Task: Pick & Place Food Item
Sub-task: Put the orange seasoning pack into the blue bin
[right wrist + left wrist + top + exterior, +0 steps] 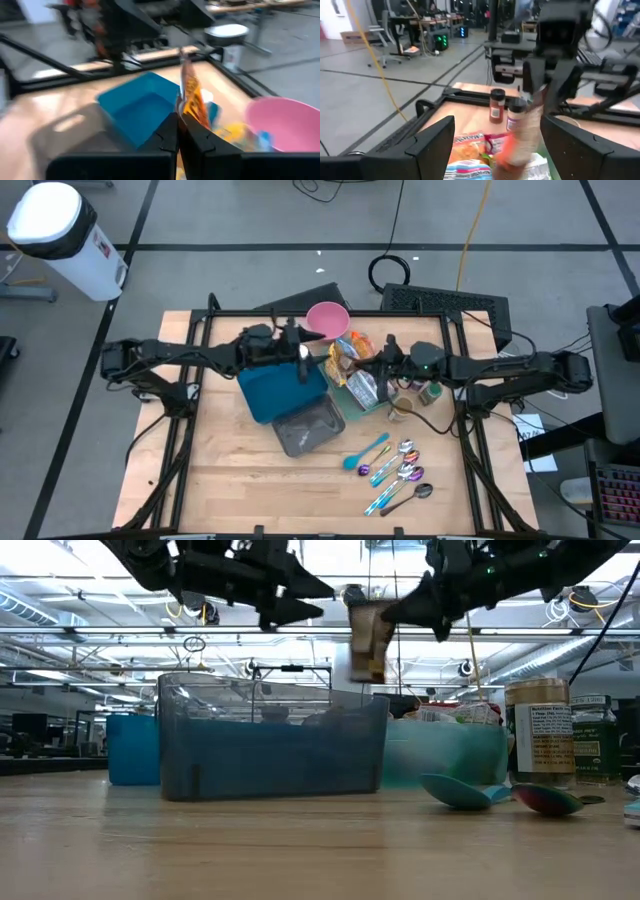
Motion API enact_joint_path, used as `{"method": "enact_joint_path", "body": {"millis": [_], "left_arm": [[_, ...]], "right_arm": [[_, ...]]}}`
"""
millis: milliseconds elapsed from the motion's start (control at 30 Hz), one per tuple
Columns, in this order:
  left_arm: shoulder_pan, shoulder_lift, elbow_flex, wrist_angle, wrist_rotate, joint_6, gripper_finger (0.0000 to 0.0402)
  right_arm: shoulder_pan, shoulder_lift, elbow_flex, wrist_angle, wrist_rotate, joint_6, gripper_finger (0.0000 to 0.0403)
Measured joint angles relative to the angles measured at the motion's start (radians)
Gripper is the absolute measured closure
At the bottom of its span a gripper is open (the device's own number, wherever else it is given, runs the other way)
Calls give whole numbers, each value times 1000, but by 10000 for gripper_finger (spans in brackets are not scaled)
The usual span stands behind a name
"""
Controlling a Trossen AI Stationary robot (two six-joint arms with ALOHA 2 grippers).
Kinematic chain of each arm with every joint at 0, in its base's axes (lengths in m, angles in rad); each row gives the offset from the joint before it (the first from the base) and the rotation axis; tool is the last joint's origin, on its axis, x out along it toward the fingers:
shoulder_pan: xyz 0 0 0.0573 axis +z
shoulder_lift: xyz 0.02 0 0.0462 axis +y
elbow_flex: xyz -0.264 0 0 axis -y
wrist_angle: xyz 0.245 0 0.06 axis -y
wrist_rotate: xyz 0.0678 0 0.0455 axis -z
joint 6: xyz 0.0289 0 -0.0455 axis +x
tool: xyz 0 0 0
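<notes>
Orange snack packet lifted, not yet placed.

Pinched by its top edge between the closed fingers of the right gripper (178, 131), the snack packet (192, 100) hangs clear of the table; picking looks done, and setting it down remains, perhaps in the blue bin (283, 390) ahead of those fingers. The right arm reaches in level from its side. Opposite, the left gripper (497, 145) hovers with fingers spread wide, holding nothing.
</notes>
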Motion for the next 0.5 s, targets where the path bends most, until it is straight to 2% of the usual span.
{"method": "enact_joint_path", "body": {"millis": [67,500], "left_arm": [[-10,29,16,0,1,8,105],[-42,141,100,2,123,27,105]], "right_arm": [[0,14,0,34,-48,8,403],[12,62,0,81,-71,1,403]]}}
